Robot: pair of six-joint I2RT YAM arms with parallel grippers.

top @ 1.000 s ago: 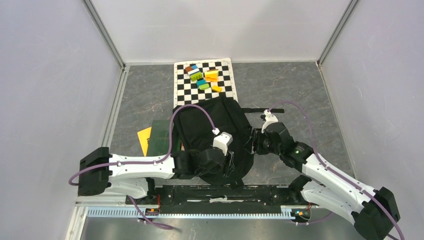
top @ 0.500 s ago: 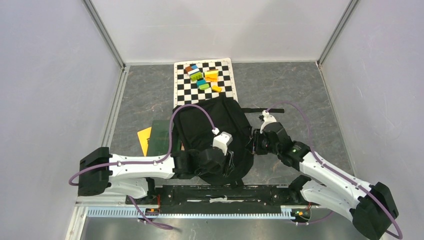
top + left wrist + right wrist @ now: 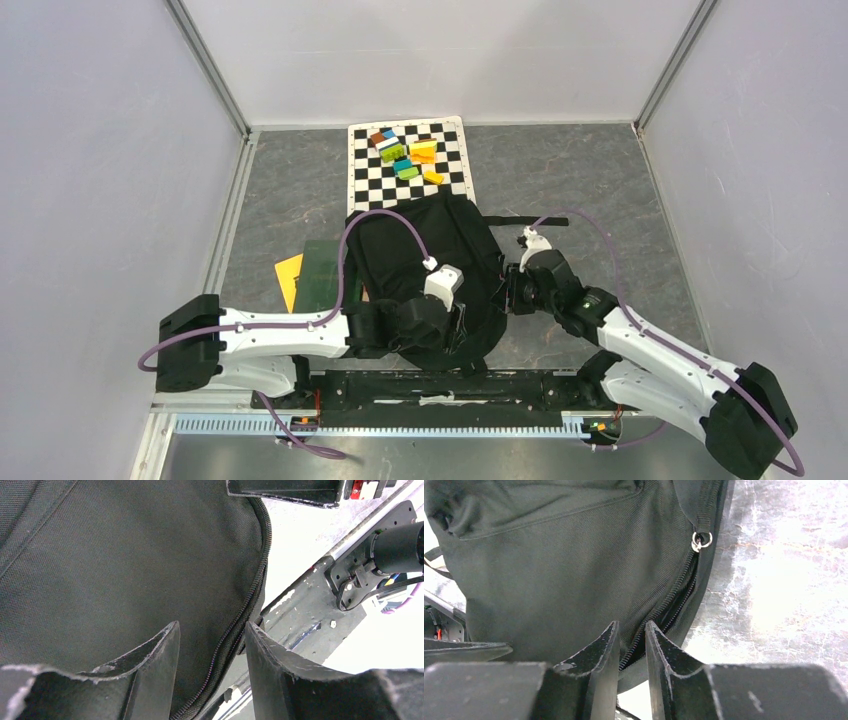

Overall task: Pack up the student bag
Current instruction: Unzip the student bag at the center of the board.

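The student bag [image 3: 425, 262], a large black fabric backpack, lies in the middle of the table, with a strap [image 3: 528, 221] running out to the right. My left gripper [image 3: 462, 327] is at its near edge, open, with the zip edge [image 3: 235, 625] between the fingers, untouched. My right gripper [image 3: 507, 291] is at the bag's right side. In the right wrist view its fingers [image 3: 610, 645] stand close together with the bag's zip seam [image 3: 664, 611] between them, not yet gripped. A metal zip ring [image 3: 700, 541] hangs farther up the seam.
A dark green notebook [image 3: 322, 275] and an orange sheet [image 3: 289, 279] lie left of the bag. A checkered mat [image 3: 376, 184] with several coloured blocks [image 3: 408, 153] lies behind it. The arms' mounting rail [image 3: 450, 385] runs along the near edge.
My right gripper has shifted slightly left and nearer, against the bag's right edge. The left arm and the bag have barely moved.
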